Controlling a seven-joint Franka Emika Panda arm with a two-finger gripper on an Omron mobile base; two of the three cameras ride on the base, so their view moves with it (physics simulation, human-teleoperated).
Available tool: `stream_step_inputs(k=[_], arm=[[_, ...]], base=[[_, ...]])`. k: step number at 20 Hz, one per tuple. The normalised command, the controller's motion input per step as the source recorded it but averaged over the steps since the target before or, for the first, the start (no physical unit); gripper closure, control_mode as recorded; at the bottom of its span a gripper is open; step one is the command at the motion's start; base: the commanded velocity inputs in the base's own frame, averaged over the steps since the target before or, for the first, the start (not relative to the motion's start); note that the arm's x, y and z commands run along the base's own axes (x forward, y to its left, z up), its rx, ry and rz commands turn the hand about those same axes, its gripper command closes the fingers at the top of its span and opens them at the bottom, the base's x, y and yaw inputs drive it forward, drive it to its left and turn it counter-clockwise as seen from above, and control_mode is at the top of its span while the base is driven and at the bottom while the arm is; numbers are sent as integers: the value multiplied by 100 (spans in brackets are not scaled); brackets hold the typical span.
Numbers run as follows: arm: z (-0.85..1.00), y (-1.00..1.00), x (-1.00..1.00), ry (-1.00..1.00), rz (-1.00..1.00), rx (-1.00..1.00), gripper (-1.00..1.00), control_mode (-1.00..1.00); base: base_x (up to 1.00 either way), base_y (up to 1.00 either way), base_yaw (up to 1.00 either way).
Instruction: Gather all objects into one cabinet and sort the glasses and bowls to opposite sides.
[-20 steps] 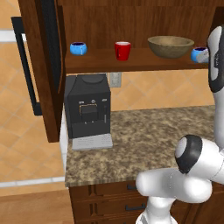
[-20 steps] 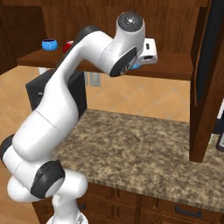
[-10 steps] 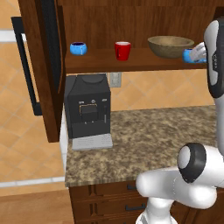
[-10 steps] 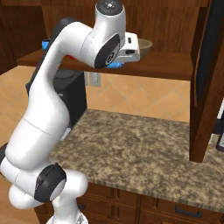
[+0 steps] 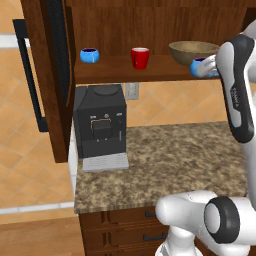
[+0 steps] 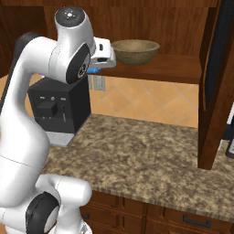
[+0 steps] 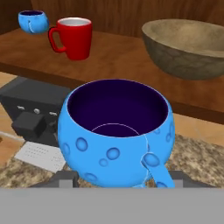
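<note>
Pincer (image 7: 116,181) pinching the blue mug (image 7: 116,131), its fingertips hidden beneath the mug's round body.

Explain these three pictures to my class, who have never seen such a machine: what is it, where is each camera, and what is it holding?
It is a white robot arm on a driving base in a simulated kitchen. Two cameras ride behind it, left and right; the third sits on its hand. The gripper is closed around a blue mug and holds it at the open cabinet's shelf. On that shelf stand another blue mug, a red cup and a wooden bowl. Below, a black coffee machine stands on the stone counter.
</note>
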Motion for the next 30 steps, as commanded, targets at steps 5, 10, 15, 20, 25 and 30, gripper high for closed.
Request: stream_step_inputs(k=[5, 10, 15, 20, 25, 30], arm=[[0, 61, -1, -7, 0, 0, 100, -100], [8, 54, -5, -2, 0, 0, 100, -100], [18, 55, -24, 0, 0, 0, 100, -100], [11, 57, -26, 0, 0, 0, 100, -100], [0, 65, 4, 0, 0, 0, 100, -100], [0, 32, 22, 0, 0, 0, 100, -100]], base=[[0, 0, 0], [0, 0, 0], [0, 0, 0], [0, 0, 0], [0, 0, 0], [0, 0, 0]])
